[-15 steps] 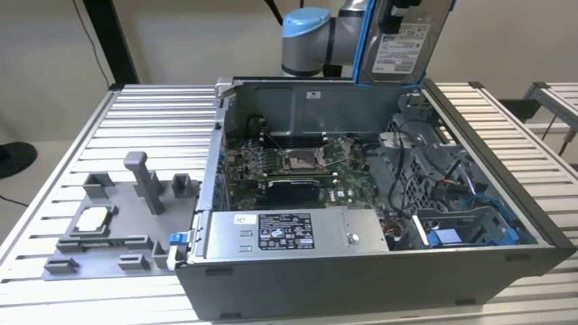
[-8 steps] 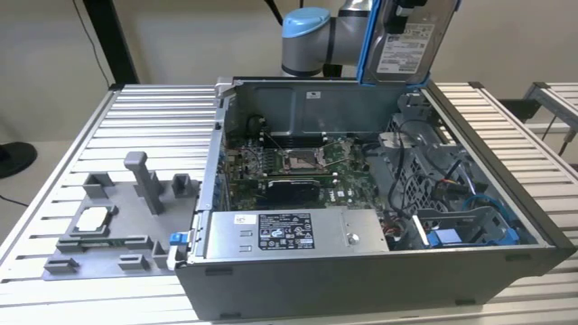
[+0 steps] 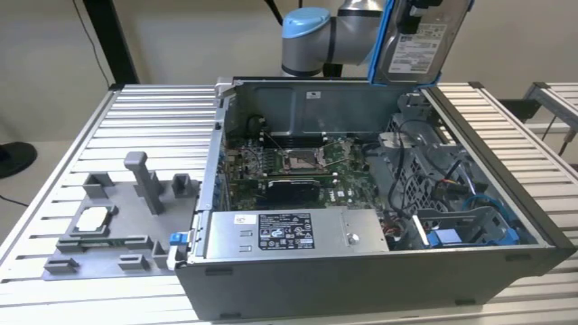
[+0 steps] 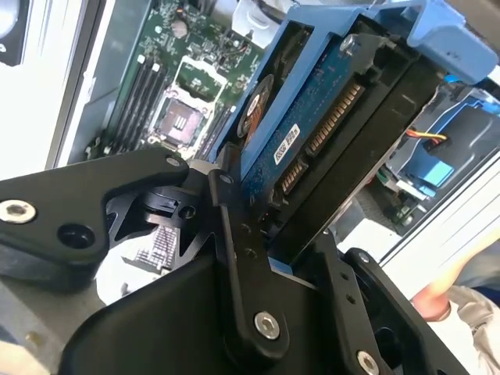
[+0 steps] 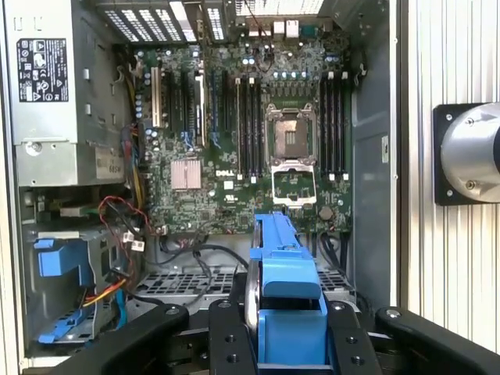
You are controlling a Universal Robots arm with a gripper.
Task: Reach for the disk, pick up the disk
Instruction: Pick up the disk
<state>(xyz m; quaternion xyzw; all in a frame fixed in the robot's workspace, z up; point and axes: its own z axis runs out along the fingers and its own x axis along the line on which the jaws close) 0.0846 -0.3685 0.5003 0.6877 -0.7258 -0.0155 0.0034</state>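
A slatted metal table (image 3: 153, 108) stands before a plain pale wall, and toward the exterior view's left it carries a grey holder (image 3: 113, 227) with a small silver chip (image 3: 93, 219). To the right of that sits an open computer case (image 3: 361, 271) with a green circuit board (image 3: 294, 166) on its floor and a long grey box (image 3: 294, 232) along its near edge. Above the case's far right corner the gripper (image 4: 273, 242) has its jaws closed on the disk (image 3: 417, 40), held upright and clear of the case, its blue frame (image 5: 285, 273) between the black fingers (image 5: 226, 344) in both wrist views.
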